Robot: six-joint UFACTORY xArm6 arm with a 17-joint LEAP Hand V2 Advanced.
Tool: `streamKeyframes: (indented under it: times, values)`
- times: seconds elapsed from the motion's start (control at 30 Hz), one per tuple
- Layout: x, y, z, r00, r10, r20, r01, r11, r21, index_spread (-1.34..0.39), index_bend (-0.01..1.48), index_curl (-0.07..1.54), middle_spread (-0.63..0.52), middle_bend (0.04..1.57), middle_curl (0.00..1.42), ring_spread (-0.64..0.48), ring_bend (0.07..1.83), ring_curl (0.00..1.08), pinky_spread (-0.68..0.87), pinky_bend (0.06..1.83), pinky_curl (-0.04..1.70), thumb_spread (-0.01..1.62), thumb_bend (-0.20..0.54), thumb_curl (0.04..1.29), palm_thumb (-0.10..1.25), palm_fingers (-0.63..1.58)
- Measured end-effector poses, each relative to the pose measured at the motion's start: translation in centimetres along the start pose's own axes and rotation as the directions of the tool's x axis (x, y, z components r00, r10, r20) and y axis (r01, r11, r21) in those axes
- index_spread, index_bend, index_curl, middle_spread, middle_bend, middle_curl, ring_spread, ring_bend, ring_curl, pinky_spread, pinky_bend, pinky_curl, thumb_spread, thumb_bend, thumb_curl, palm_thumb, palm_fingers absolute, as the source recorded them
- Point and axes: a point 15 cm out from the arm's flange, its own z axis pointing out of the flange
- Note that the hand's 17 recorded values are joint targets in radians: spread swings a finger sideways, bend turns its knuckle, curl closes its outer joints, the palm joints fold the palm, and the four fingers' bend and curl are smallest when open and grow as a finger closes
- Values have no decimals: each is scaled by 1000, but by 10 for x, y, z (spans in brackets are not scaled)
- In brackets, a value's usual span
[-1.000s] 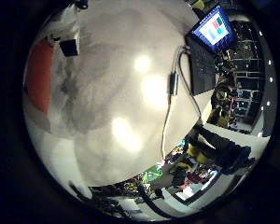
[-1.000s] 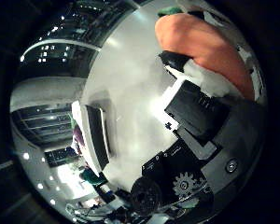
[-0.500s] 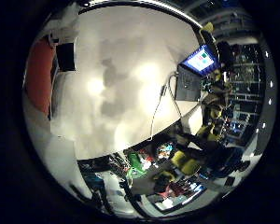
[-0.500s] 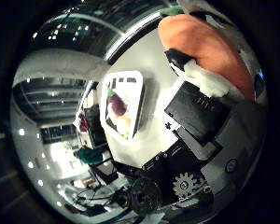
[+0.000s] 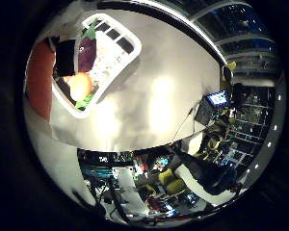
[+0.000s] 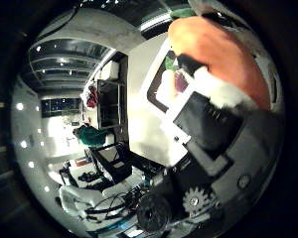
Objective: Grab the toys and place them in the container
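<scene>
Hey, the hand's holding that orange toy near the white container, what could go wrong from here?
1. The orange toy sits close against the palm with a finger across it; an early release might drop it on the table instead.
2. The white container already holds a purple toy and an orange ball, so the new one may bounce off them.

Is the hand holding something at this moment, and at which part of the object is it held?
Yes. The hand holds an orange toy close against the palm, its fingers curled round the toy's side. Which part exactly cannot be told.
</scene>
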Motion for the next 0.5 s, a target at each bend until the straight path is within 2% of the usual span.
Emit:
streamKeyframes:
  times: [0.03,0.1,0.13,0.17,0.2,0.23,0.27,0.33,0.4,0.5]
  values:
    - [-3,-1,7,1000,-4,0,4,1000,-10,-264,911,637,-110,1252,579,-191,1346,541,-295,1079,865,925,-35,656,830,1082]
    - [-7,-1,15,1000,-15,0,15,1000,-25,-327,658,590,-142,1121,543,-231,1306,525,-382,988,818,976,-22,612,825,692]
    - [-7,0,20,1000,-21,0,21,999,-35,-364,631,598,-152,1050,531,-234,1267,528,-378,959,829,1000,-19,596,828,469]
    - [-7,2,25,1000,-22,-1,22,999,-46,-398,642,586,-129,912,483,-183,1106,481,-264,852,815,1022,-18,583,828,62]
    - [-6,4,30,1000,-22,-2,22,998,-60,-414,662,593,-122,898,482,-162,1095,499,-215,839,827,1035,-21,572,826,62]
    - [-4,8,35,1000,-24,-7,23,997,-75,-426,649,569,-112,845,455,-131,1017,459,-155,813,797,1041,-21,567,824,-17]
    - [-3,10,37,1000,-28,-11,27,996,-84,-443,613,523,-65,703,401,-32,834,384,-29,762,745,1045,-30,552,809,-259]
    - [0,12,38,999,-43,-11,42,995,-91,-459,538,468,-23,582,356,43,696,319,100,701,671,1048,-29,538,800,-296]
    - [5,12,37,999,-54,-9,53,994,-91,-473,427,413,17,439,309,128,561,254,256,618,590,1046,-28,514,786,-236]
    - [14,13,26,998,-58,-8,57,996,-74,-482,246,346,68,253,268,213,391,199,405,485,477,1039,-25,475,773,-130]
